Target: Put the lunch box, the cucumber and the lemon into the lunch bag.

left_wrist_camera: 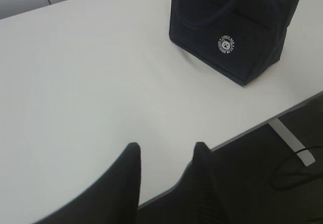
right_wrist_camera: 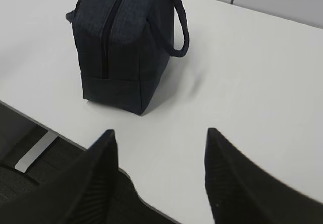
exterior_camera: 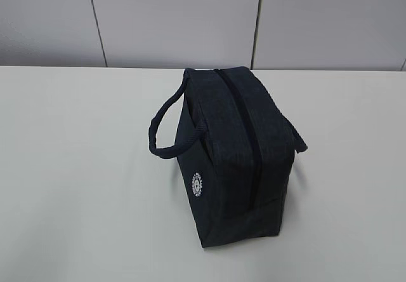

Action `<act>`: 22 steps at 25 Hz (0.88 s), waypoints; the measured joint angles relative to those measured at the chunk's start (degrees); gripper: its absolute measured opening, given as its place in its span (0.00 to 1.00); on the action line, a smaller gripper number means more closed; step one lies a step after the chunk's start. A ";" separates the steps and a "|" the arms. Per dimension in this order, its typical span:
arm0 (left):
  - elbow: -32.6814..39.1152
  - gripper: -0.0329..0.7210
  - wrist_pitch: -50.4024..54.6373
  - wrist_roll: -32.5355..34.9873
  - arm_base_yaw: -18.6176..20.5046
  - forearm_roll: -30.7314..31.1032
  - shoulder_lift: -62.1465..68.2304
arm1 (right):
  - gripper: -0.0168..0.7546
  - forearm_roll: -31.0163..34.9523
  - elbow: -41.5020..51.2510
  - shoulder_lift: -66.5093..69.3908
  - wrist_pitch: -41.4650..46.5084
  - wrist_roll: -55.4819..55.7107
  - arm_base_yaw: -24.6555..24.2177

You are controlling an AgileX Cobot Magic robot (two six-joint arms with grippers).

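Left pincer (left_wrist_camera: pixel 164 156): two dark fingers parted with a moderate gap, nothing between them, hanging above the near edge of the white worktop (left_wrist_camera: pixel 91 93); no contact with any object. Right pincer (right_wrist_camera: pixel 159 141): fingers spread wider, also empty, poised over the worktop's near edge; bare white surface shows in the gap. Neither pincer appears in the exterior view. Lunch bag (exterior_camera: pixel 231 148): dark navy, boxy, standing upright near the middle of the worktop, well apart from both pincers. In the left wrist view the lunch bag sits at upper right, its side with the round white logo (left_wrist_camera: pixel 226 44) turned toward the camera. In the right wrist view the lunch bag is at upper left, end panel toward the camera. Top zipper (exterior_camera: pixel 244 126) runs lengthwise along the top and down onto the near end panel; it reads as a closed dark line, pull not discernible. One loop handle (exterior_camera: pixel 170 126) droops out to the bag's left side in the exterior view; the other handle (exterior_camera: pixel 298 139) shows only as a short strip at the right edge. Nothing lies between pincers and bag. Below the worktop edge: dark floor, a pale table leg (left_wrist_camera: pixel 290 141) and a black cable (left_wrist_camera: pixel 292 171). Grey panelled wall (exterior_camera: pixel 171 18) behind the worktop
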 joint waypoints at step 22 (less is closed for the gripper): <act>9.26 0.36 -1.86 -0.53 0.00 4.34 -4.74 | 0.51 -0.36 8.79 -5.18 1.81 0.90 0.00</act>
